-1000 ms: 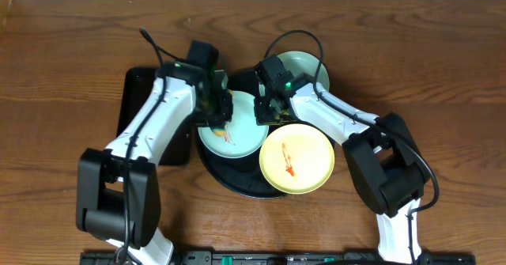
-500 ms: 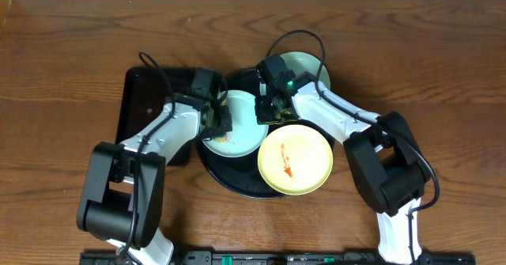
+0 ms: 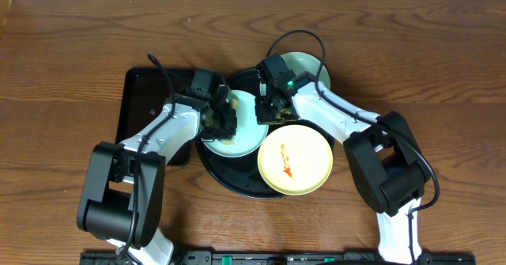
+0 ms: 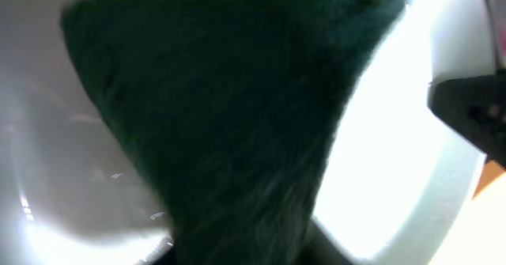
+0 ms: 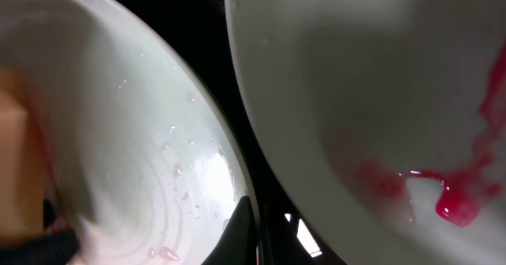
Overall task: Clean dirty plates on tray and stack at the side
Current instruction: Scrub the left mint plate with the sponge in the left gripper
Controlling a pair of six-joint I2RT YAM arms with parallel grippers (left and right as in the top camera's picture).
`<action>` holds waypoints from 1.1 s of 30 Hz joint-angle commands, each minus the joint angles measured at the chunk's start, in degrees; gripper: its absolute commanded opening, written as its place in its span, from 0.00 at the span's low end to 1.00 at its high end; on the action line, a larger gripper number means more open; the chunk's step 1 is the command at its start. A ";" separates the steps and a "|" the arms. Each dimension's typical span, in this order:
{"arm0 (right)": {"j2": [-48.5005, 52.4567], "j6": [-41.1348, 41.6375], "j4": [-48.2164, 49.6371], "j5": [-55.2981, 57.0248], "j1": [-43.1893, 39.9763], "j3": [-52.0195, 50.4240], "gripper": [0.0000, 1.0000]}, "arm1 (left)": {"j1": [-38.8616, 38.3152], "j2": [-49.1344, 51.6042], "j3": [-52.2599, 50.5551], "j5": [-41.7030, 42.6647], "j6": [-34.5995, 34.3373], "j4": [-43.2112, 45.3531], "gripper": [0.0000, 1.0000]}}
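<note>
1. Brown wooden table (image 3: 443,51) runs under both my arms, and the round black tray (image 3: 225,174) sits at its middle, between them.
2. My left gripper (image 3: 223,121) hangs over the first mint plate (image 3: 247,134), which lies on the left half of the tray, directly beneath my fingers.
3. From my left wrist, a dark green pad (image 4: 229,115) fills most of the view, with that plate's pale inner surface bright behind it. I cannot tell whether my left fingers are spread or pinching the pad.
4. My right gripper (image 3: 269,113) sits at the right rim of the same plate, its fingers pressed together. I cannot tell whether the rim is caught between them.
5. Second mint plate (image 3: 308,66): at the tray's far right edge, behind my right gripper and partly hidden by my right arm.
6. Yellow plate (image 3: 304,166): at the tray's near right, just in front of my right gripper, with a red-orange smear (image 3: 286,168) at its middle.
7. Count: three plates, two mint and one yellow; one round tray; one green pad.
8. One rectangular black tray (image 3: 142,107) lies to the left, under my left arm.
</note>
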 commanded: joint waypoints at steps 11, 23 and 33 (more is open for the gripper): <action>1.57 -0.02 0.42 -1.51 0.20 -0.13 0.01 | 2.58 -1.03 3.34 -0.98 -0.09 -0.22 0.47; 1.57 0.00 0.44 -1.51 0.20 -0.13 0.01 | 3.19 -1.09 4.02 -0.92 0.09 -1.14 0.66; 1.57 -0.02 0.39 -1.51 0.20 -0.15 0.01 | 3.17 -1.22 4.70 -0.98 0.61 -1.55 0.54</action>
